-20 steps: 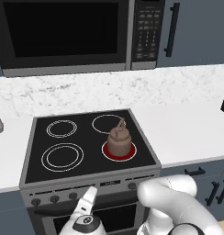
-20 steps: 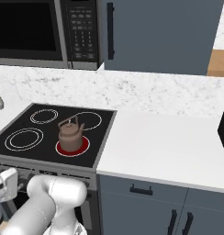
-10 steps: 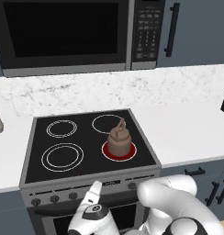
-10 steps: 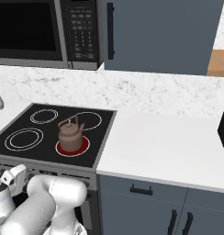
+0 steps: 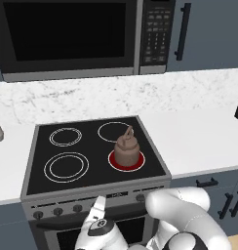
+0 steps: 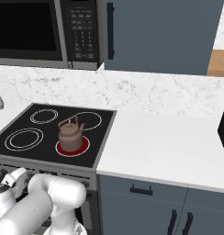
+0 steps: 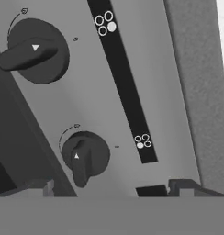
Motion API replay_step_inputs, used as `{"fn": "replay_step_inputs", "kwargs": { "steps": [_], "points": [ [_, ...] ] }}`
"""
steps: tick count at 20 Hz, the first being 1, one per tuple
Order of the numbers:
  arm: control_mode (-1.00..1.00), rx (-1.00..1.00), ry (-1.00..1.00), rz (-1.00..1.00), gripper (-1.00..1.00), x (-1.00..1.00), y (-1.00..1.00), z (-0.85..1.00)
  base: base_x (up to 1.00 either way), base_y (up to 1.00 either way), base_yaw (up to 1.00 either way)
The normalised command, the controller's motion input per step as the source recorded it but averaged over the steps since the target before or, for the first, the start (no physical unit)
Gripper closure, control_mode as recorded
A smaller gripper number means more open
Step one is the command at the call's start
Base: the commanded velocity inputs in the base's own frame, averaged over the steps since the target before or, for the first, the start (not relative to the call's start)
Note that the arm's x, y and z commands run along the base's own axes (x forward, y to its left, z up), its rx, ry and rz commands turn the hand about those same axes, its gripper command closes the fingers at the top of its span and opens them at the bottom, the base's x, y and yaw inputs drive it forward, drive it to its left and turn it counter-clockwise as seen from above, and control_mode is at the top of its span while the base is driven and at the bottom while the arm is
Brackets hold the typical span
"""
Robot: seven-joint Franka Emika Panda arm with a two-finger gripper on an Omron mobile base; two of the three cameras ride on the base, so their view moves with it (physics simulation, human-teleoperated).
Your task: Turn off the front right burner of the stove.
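White surface (image 5: 199, 136) around the stove (image 5: 38, 146); burner (image 5: 114, 160) glows red. My claw (image 7: 109, 187) looks spread near a knob (image 7: 85, 157); next I grab and turn it.

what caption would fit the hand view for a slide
Gripper close to the stove panel, two dark knobs ahead beside small burner diagrams.

On the stove (image 5: 33, 193) we find a kettle (image 5: 126, 150) sitting on the burner (image 5: 115, 163) at the front right, with three other rings at its nine, ten and twelve o'clock. A microwave (image 5: 67, 39) hangs above the cooktop, and counter (image 5: 199, 141) runs off at three o'clock. Close on the panel (image 7: 86, 101), we see two knobs, one (image 7: 36, 50) at eleven o'clock of the other (image 7: 85, 156), and a display strip (image 7: 125, 87) at their three o'clock.
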Motion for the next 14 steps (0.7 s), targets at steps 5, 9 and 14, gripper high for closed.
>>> {"fn": "replay_step_inputs", "kwargs": {
  "steps": [5,9,14],
  "points": [
    [-1.00,-0.01,0.00,0.02,-1.00,0.05,0.28,-0.17,0.00,0.00,0.00],
    [-1.00,0.00,-0.03,0.00,-1.00,0.01,0.00,-0.19,0.00,0.00,0.00],
    [-1.00,0.00,-0.02,0.00,-1.00,0.06,0.00,-0.12,0.00,0.00,0.00]
  ]
}}
